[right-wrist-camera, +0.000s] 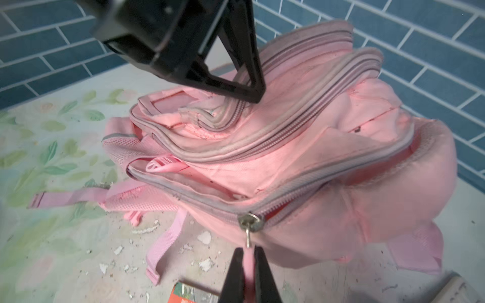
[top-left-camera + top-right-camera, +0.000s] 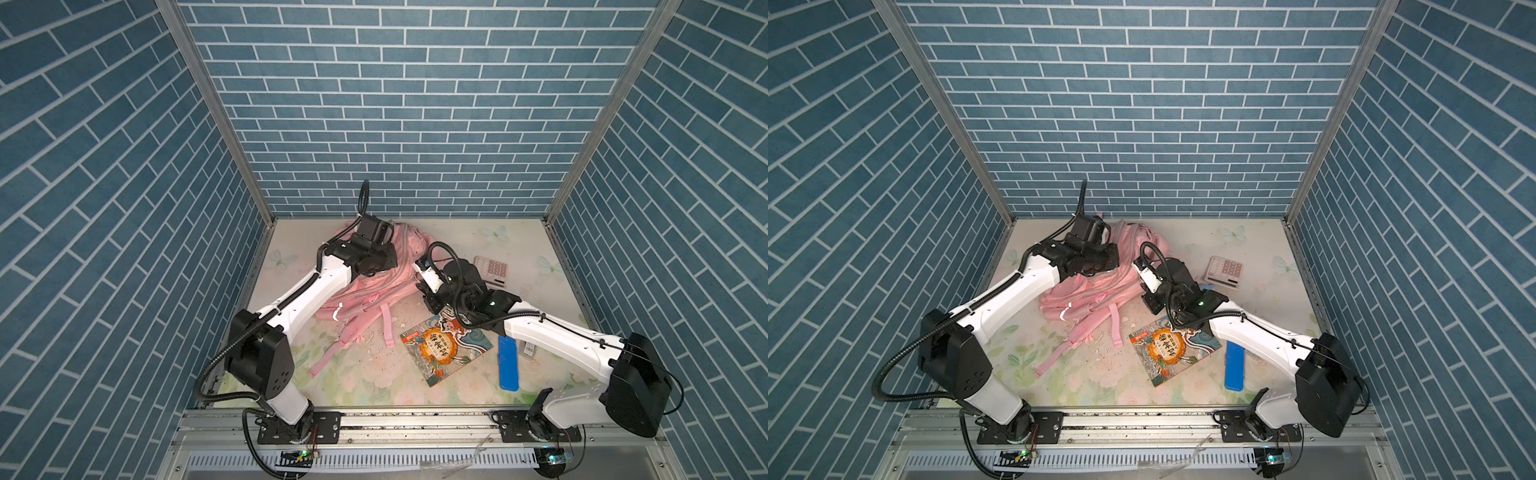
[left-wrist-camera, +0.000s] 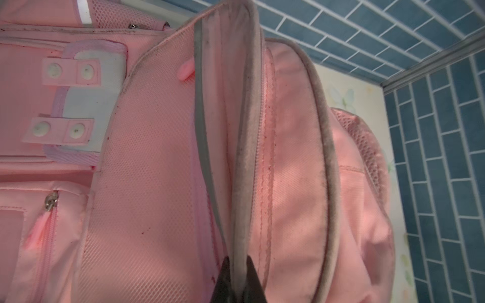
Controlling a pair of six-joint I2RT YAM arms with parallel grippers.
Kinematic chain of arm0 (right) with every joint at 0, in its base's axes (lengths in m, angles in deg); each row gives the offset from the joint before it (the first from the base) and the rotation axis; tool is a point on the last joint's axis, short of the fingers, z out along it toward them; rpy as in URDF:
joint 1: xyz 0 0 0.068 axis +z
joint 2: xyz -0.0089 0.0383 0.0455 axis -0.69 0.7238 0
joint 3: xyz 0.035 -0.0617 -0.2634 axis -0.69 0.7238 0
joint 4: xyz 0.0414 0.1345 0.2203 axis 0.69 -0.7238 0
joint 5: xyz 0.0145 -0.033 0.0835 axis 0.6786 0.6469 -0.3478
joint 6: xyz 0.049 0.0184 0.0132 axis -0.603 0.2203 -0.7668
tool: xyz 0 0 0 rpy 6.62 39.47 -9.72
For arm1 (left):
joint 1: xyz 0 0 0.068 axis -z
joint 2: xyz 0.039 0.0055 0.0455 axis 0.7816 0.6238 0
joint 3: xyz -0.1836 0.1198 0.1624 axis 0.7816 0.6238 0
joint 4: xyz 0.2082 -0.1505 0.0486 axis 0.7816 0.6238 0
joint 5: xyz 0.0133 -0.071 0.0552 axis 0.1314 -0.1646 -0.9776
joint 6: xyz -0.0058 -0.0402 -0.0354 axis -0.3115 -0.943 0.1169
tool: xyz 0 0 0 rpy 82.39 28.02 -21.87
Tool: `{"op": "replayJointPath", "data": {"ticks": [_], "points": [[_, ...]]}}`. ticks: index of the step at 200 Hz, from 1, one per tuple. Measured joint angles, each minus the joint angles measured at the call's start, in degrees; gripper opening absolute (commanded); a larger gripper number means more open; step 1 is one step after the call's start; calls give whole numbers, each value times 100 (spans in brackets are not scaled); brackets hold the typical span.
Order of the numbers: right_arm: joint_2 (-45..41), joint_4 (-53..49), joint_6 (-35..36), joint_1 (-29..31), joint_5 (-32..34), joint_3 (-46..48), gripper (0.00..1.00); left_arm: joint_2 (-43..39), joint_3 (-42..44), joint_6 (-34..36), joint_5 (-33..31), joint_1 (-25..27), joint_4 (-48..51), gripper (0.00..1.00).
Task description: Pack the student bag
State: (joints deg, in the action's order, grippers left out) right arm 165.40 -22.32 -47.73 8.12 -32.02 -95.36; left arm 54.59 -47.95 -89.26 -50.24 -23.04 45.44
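Note:
The student bag (image 2: 365,291) (image 2: 1088,291) is a pink backpack lying at the back left of the table, straps trailing toward the front. My left gripper (image 3: 240,262) is shut on the grey-edged rim (image 3: 246,157) of a front pocket and holds that rim up. The right wrist view shows the left gripper (image 1: 253,95) pinching the upper zip edges. My right gripper (image 1: 248,253) is shut on the pink pull tab (image 1: 248,265) that hangs from the metal zip slider (image 1: 250,221) at the bag's (image 1: 315,170) near side. The bag's inside is partly visible.
A picture book (image 2: 446,349) lies front centre and a blue pencil case (image 2: 508,363) to its right, under the right arm. A pink calculator (image 2: 492,270) sits at the back right. White crumbs (image 2: 374,353) litter the floral table. Blue brick walls enclose three sides.

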Motion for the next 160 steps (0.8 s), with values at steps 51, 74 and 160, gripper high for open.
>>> {"op": "replayJointPath", "data": {"ticks": [51, 74, 160], "points": [[175, 807, -385, 267, 944, 249, 0, 9, -33, -542, 544, -173, -678, 0], [332, 1016, -424, 326, 1005, 262, 0, 72, -234, -656, 608, -199, -754, 0], [1261, 1888, -208, 398, -352, 262, 0, 363, -999, -756, 778, -229, -780, 0]]}}
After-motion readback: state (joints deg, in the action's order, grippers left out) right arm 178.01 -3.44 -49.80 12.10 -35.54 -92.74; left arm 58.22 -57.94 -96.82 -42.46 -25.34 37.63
